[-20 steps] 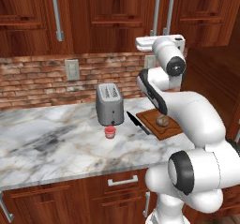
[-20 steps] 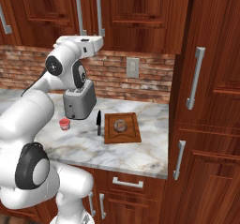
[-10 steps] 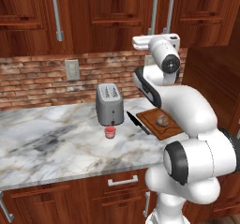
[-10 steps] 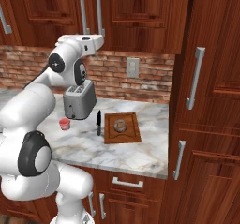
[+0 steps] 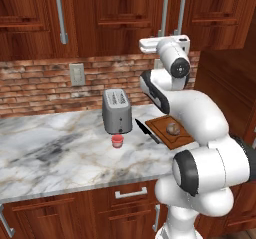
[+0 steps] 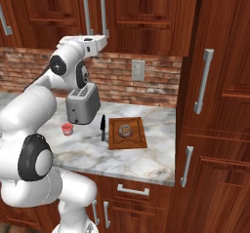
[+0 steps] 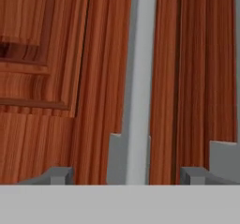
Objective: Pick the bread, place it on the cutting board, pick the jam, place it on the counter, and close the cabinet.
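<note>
Cabinet point(image 6: 146, 17) doors look flush; the hand has crept forward towards them over the last second. Worktop point(image 5: 60, 148): bread point(image 5: 173, 128) on cutting board point(image 5: 172, 131), jam point(image 5: 117, 140) by toaster point(image 5: 117, 111). Fingers point(image 7: 60, 174) spread wide, empty, at the handle point(image 7: 139, 78).

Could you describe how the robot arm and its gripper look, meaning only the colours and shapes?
The arm is made of glossy white, rounded, bulging segments, joined by dark grey to black rings at the joints. Round white caps with dark discs mark the joint sides. The hand at its end is a flat white block. The gripper has two small, dull grey, blocky fingertips. Small dark markings are visible on the hand.
</note>
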